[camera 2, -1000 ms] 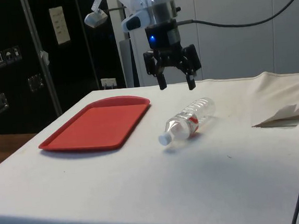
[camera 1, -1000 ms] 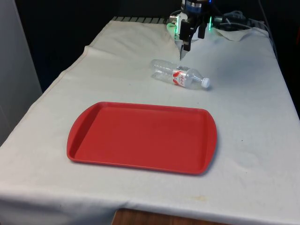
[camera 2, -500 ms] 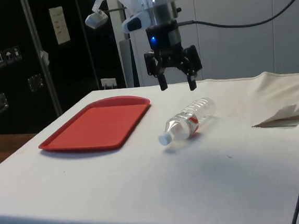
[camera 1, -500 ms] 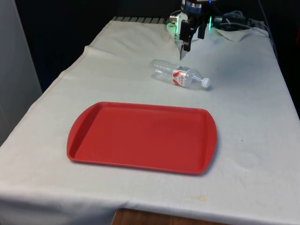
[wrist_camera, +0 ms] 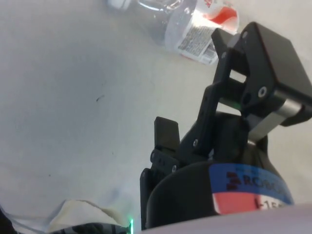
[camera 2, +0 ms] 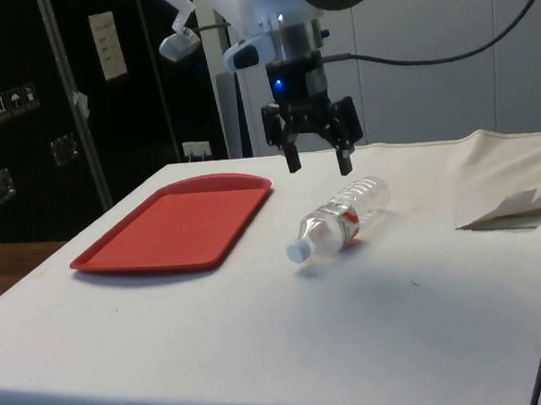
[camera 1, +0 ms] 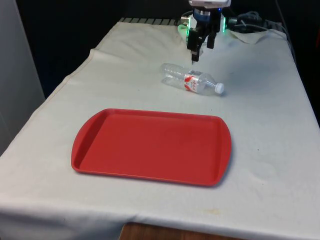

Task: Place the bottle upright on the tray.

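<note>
The bottle (camera 2: 340, 217) is seen lying on its side below the gripper (camera 2: 316, 161), whose fingers are spread and empty; its long axis runs roughly along the tray's (camera 1: 150, 145) far edge.

Red tray (camera 1: 150, 145); clear bottle (camera 1: 192, 80), red-white label, white cap.

White cloth-covered table (camera 1: 280, 150) mid-frame, dark cabinets with metal latches (camera 2: 19, 139) upper left in side view, pale wall panels (camera 2: 432, 94) upper right.
</note>
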